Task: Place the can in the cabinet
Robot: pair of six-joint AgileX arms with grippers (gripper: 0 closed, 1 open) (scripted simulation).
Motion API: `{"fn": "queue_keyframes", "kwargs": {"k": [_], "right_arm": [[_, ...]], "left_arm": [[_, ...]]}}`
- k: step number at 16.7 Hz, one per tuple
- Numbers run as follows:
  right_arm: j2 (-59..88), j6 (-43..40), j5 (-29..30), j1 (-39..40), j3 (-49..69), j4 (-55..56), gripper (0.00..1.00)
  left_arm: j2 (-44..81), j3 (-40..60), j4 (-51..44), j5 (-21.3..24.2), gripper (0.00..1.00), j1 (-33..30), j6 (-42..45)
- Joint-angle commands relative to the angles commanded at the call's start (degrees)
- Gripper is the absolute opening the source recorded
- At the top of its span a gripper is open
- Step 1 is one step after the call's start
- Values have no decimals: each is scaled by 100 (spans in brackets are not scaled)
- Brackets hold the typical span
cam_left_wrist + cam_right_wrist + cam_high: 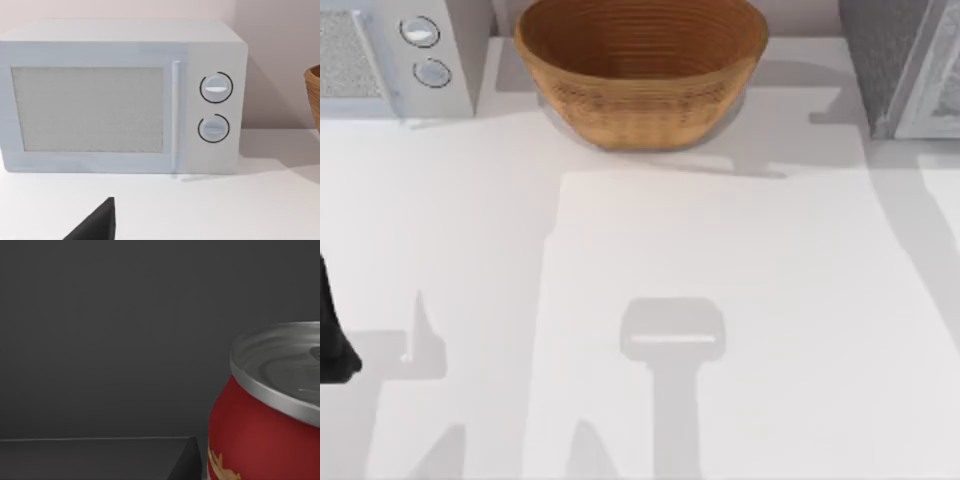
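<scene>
Small red drink can with silver top (260,430) sits close before right wrist camera, grey cabinet interior (110,340) behind it. Judged step: placement inside cabinet, near release. Right gripper's hold on can: cannot tell. Next move calls for letting go cleanly, backing straight out without tipping can. Left arm (332,340) parked at table's left edge, facing white microwave (120,95); finger state cannot tell.

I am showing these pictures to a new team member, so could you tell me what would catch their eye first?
Probably the big woven basket at the back middle of the table, with the white microwave to its left. Next, the red can with its silver top, seen very close in the right wrist view against dark grey walls. A dark part of the left arm sits at the table's left edge.
</scene>
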Motion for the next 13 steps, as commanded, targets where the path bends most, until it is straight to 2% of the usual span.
{"fn": "queue_keyframes", "kwargs": {"k": [13], "right_arm": [[2433,9,-233,-182,2813,-975,0]], "left_arm": [[0,0,0,0,100,0,0]]}}
